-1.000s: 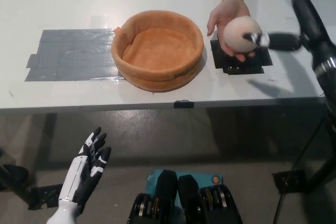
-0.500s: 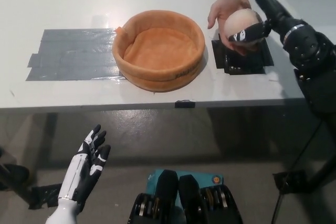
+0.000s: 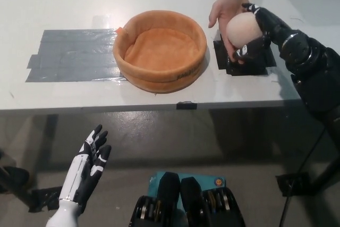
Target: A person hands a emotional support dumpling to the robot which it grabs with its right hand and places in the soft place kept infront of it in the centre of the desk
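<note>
Black right hand (image 3: 258, 34) wrapped around a pale round dumpling (image 3: 243, 29), fingers above and below it, over a black tape patch (image 3: 249, 63) at the right of the white desk (image 3: 64, 3). A person's hand (image 3: 226, 11) also under the dumpling, touching its left side, reaching in from the top edge. Orange soft bowl (image 3: 160, 50) at the desk's centre, just left of the dumpling. Grey tape patch (image 3: 71, 55) left of the bowl. White left hand (image 3: 87, 166) below the desk edge at lower left, fingers spread, holding nothing.
</note>
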Robot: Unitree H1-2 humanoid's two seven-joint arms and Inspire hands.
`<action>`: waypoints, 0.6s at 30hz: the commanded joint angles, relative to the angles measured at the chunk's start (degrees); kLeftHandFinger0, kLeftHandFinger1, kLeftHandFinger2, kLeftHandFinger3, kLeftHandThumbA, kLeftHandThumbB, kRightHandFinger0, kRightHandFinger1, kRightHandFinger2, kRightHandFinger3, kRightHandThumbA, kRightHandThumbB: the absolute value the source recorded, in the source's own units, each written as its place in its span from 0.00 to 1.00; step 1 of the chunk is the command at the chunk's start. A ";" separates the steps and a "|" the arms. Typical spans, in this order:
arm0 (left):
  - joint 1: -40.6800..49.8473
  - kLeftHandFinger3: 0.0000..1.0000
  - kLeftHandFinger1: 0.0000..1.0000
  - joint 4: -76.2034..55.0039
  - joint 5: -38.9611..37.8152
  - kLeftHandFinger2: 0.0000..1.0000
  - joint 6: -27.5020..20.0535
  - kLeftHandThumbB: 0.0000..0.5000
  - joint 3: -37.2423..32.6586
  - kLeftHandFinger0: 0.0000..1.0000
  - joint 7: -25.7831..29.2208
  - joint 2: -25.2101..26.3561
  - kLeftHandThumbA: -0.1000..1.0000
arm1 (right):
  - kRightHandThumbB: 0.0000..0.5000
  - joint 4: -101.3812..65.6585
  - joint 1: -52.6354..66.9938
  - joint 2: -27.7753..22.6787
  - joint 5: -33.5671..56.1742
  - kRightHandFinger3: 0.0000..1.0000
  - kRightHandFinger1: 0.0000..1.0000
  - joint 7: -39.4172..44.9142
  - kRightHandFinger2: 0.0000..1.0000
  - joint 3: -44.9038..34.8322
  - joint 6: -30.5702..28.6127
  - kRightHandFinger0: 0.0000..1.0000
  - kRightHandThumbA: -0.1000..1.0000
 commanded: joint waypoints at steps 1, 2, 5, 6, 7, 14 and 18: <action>-0.68 1.00 1.00 -1.60 -0.47 1.00 -0.95 0.12 0.44 1.00 -0.16 0.08 0.86 | 0.52 2.37 -3.39 1.33 2.30 0.77 0.77 -7.99 0.78 -4.63 -5.28 0.73 0.49; -0.70 1.00 1.00 -1.58 -0.34 1.00 -1.01 0.11 0.41 1.00 -0.14 0.12 0.86 | 0.46 3.15 -3.27 1.97 2.25 0.45 0.37 -10.44 0.44 -5.66 -6.56 0.27 0.13; -0.93 1.00 1.00 -1.49 -0.11 1.00 -1.19 0.10 0.33 1.00 -0.07 0.13 0.86 | 0.41 5.00 -3.06 3.02 2.15 0.43 0.23 -15.13 0.50 -7.39 -11.24 0.00 0.00; -0.93 1.00 1.00 -1.52 -0.20 1.00 -1.23 0.08 0.40 1.00 -0.03 0.08 0.86 | 0.34 4.73 -2.90 3.30 2.11 0.63 0.37 -16.02 0.73 -7.72 -11.68 0.02 0.00; -0.88 1.00 1.00 -1.62 -0.32 1.00 -1.18 0.08 0.46 1.00 -0.01 0.02 0.86 | 0.32 4.63 -2.79 3.55 1.93 0.71 0.43 -16.86 0.82 -8.00 -12.12 0.03 0.00; -1.20 1.00 1.00 -1.38 -0.70 1.00 -1.09 0.09 0.57 1.00 -0.18 0.10 0.85 | 0.28 5.67 -2.31 3.69 3.13 0.82 0.57 -18.74 0.93 -10.37 -18.74 0.05 0.00; -1.34 1.00 1.00 -1.63 -0.63 1.00 -0.78 0.10 0.68 1.00 -0.06 0.10 0.85 | 0.22 4.77 -2.19 4.34 6.36 0.80 0.47 -17.26 0.86 -13.23 -20.24 0.00 0.00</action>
